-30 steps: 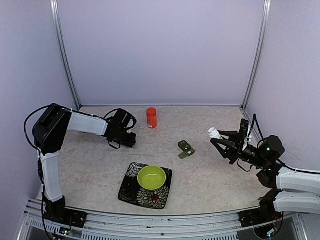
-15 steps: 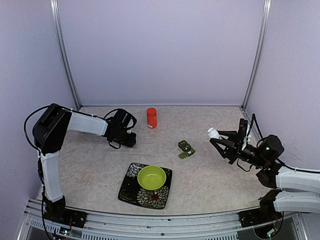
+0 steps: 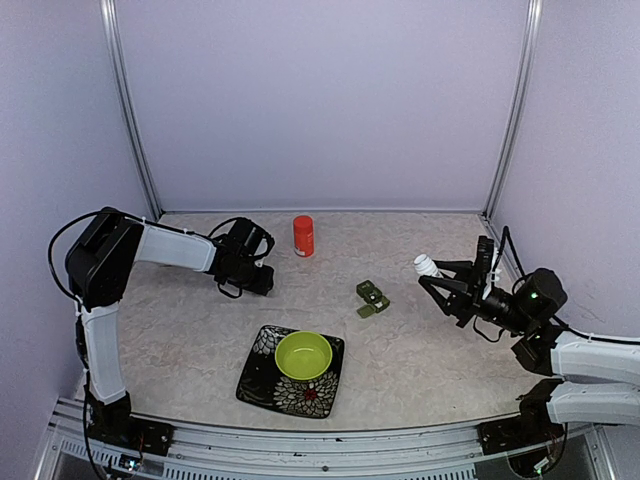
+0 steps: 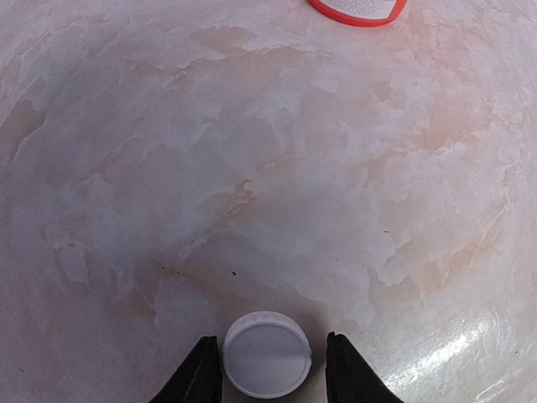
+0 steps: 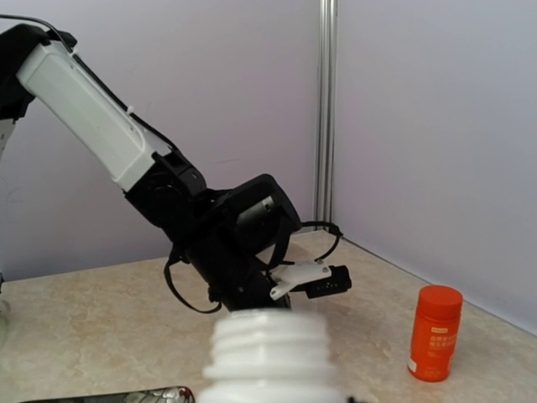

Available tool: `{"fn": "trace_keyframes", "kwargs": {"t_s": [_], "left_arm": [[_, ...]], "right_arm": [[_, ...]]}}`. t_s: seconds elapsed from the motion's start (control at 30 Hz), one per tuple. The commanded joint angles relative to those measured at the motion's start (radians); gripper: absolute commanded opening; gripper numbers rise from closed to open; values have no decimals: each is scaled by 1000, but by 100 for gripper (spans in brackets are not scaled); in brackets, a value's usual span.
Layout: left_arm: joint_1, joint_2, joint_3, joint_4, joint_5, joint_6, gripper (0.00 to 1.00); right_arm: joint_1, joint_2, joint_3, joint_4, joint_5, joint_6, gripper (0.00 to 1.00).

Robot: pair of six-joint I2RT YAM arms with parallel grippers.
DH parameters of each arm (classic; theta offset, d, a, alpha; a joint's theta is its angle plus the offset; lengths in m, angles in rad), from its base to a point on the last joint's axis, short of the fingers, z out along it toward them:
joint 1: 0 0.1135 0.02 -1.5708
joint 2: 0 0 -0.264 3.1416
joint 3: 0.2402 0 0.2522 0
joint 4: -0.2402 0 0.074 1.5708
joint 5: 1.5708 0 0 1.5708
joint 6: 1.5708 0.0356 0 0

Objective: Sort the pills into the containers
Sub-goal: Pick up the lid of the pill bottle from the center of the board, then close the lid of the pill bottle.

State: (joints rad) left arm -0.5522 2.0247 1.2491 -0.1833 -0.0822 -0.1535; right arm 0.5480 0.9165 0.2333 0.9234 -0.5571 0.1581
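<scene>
Slightly widened since a second ago, the left hand (image 4: pixel 265 369) loosely straddles a white cap (image 4: pixel 266 353) left of the orange bottle (image 3: pixel 303 236); the pillbox (image 3: pixel 372 297) lies to its right. Pills could be spilled if the uncapped white bottle (image 3: pixel 427 265), gripped by the right hand (image 3: pixel 438 276), is overtilted.

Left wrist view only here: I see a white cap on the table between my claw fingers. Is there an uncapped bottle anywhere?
Observer: Yes, the right claw holds a white bottle with an open threaded neck, up on the right side.
Operator: And the pillbox?
Observer: The dark green pillbox lies between the arms, just beyond the plate carrying the lime-green bowl.
Operator: That orange thing at my top edge?
Observer: An orange bottle, upright and capped, near the table's far edge.
</scene>
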Motion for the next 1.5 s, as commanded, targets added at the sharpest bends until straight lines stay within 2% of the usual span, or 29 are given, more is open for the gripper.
{"fn": "trace_keyframes", "kwargs": {"t_s": [0.0,0.2,0.53,0.83,1.03,1.23,1.47], "left_arm": [[-5,-18,-13,21,-1,-3,42],[-5,-26,-10,19,-8,-3,41],[-6,-24,-10,16,-7,-1,31],[-25,-76,-12,16,20,0,27],[-71,-159,3,24,138,-15,27],[-165,-221,52,40,289,-39,27],[-253,-269,86,121,498,-116,27]], "right_arm": [[7,1,34,-13,0,5,0],[7,0,37,-18,-1,4,0],[7,1,40,-26,-3,3,0],[7,14,42,-26,-20,11,0],[7,51,70,-52,-72,-8,0],[12,104,116,-76,-121,-16,0],[60,144,154,-110,-100,-64,0]]}}
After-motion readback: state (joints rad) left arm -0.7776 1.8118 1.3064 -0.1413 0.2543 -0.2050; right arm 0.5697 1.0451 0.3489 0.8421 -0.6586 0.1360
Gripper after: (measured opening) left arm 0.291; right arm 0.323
